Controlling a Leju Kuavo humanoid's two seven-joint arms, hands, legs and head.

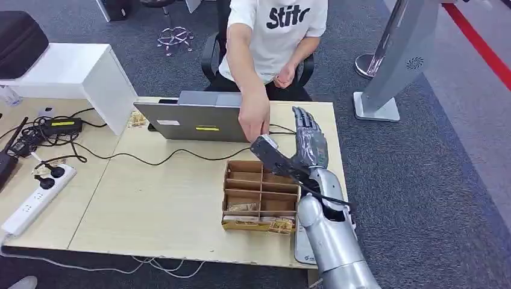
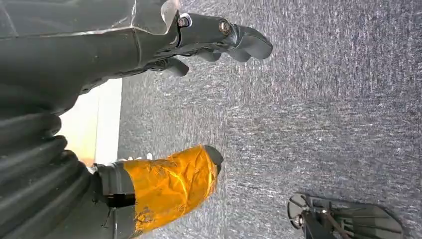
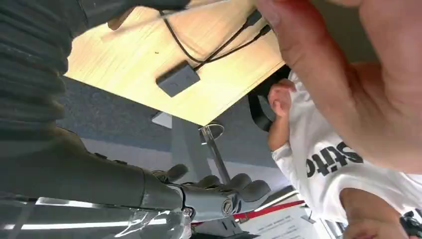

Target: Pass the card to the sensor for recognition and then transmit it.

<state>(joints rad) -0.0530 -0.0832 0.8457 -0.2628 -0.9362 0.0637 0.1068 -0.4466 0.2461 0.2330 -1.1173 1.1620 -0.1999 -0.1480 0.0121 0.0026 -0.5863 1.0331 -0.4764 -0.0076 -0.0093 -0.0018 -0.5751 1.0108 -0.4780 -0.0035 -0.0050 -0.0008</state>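
Right robot hand [image 1: 306, 144] raised over the pale wooden table [image 1: 163, 205], fingers spread, holding nothing, beside a person's reaching hand [image 1: 254, 117], likely for handover; card's whereabouts cannot be told; small dark sensor [image 3: 177, 79] lies on the table.

- Right arm [image 1: 328, 241]: raised, forearm extended forward.
- Right hand [image 1: 307, 144]: upright, fingers straight and apart, holding nothing.
- Left hand [image 2: 164, 45]: hanging, fingers loosely curled, empty.

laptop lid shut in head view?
No, the laptop on the table stands open, its grey lid upright with its back facing the camera.
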